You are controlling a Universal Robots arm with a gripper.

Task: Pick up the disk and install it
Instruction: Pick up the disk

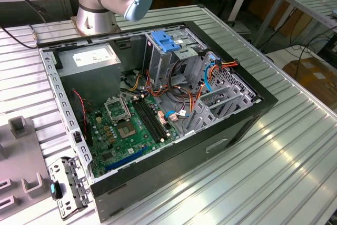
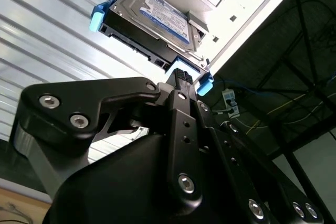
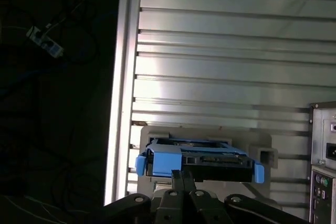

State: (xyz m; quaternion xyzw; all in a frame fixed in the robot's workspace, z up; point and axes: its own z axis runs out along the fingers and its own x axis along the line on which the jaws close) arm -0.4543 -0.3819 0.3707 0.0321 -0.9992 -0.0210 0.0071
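The disk [image 2: 157,17] is a flat silver drive with a blue-and-white label and blue side rails. It lies in a pale holder [image 3: 262,153] on the ribbed metal table, and its near end [image 3: 199,158] faces the wrist. My gripper [image 3: 182,176] sits off the middle of that end, by the blue rail piece [image 2: 184,69]. Its black fingers [image 2: 181,85] are pressed close together, with nothing visible between them. I cannot tell whether the fingertips touch the blue piece.
In the exterior view the open computer case [image 1: 253,111] lies on the table with the green motherboard [image 1: 131,125], grey power-supply box [image 1: 89,61] and drive bay with a light-blue bracket [image 1: 166,40]. The arm's base [image 1: 97,14] stands behind it. Grey fixtures [image 1: 21,156] sit at that view's left.
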